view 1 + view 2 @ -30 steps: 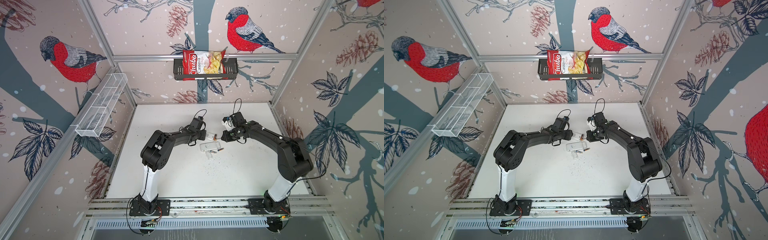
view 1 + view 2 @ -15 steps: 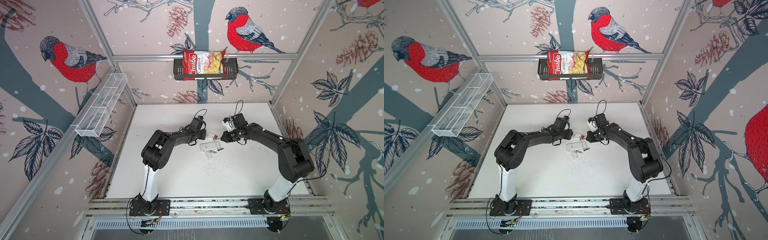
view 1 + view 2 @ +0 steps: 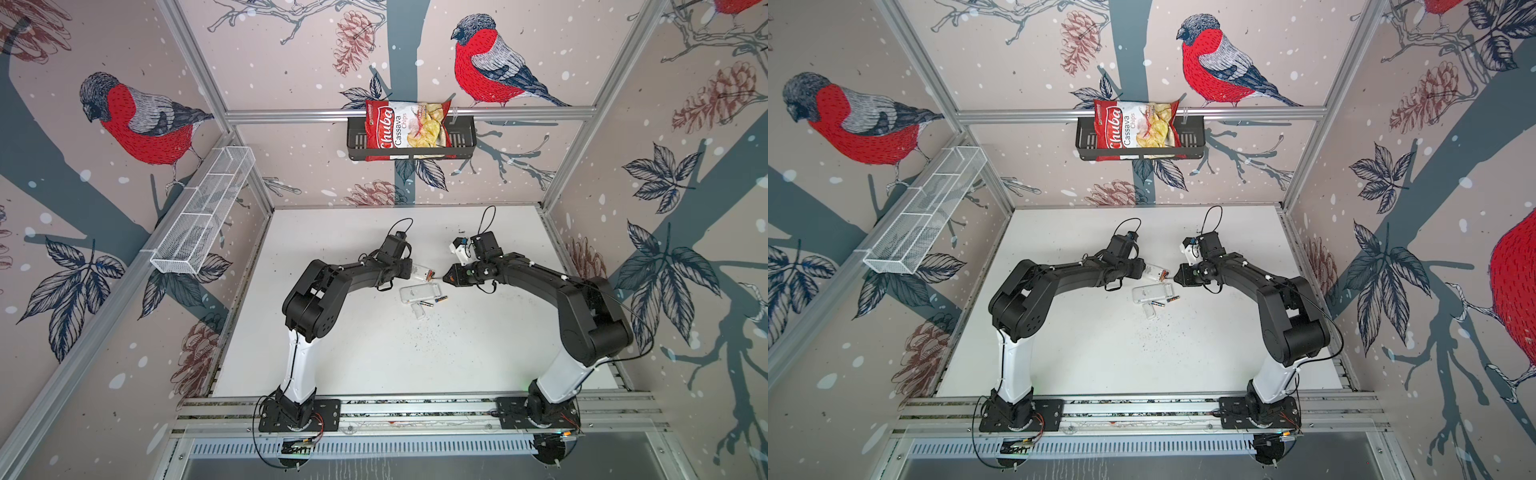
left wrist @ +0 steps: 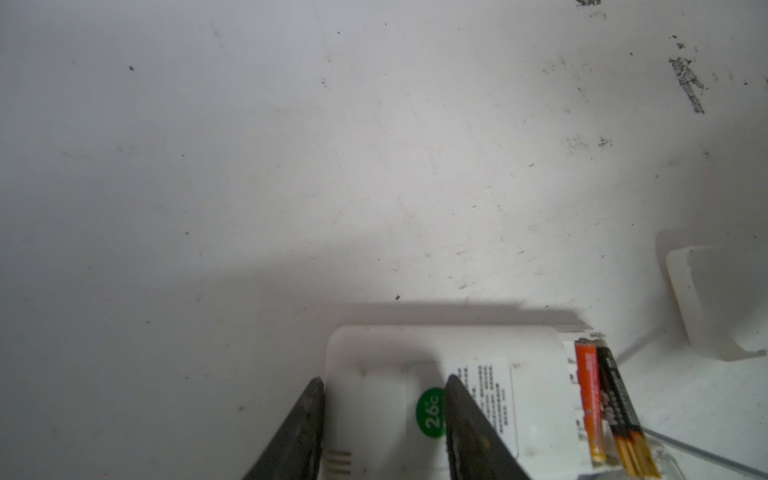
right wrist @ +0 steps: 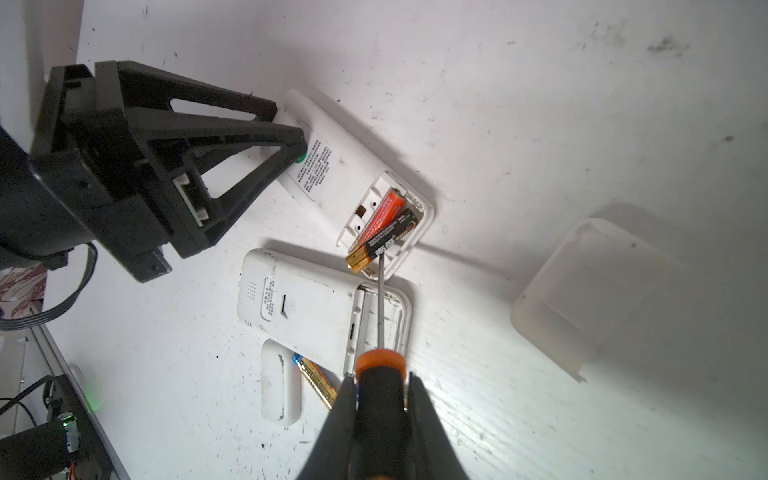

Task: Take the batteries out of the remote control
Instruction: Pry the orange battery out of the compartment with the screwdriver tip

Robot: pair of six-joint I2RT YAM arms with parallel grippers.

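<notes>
Only the right wrist view shows the right end effector clamped on the screwdriver. The tip touches the black battery, whose gold end sticks out of the remote. The orange battery lies beside it. The left end effector grips the remote's far end. A second remote lies under the shaft, just ahead of the right end effector on the desk.

White table, remotes, loose batteries

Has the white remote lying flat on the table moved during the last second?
No. The flat remote keeps its place on the table, equally far from the table's back edge.
</notes>
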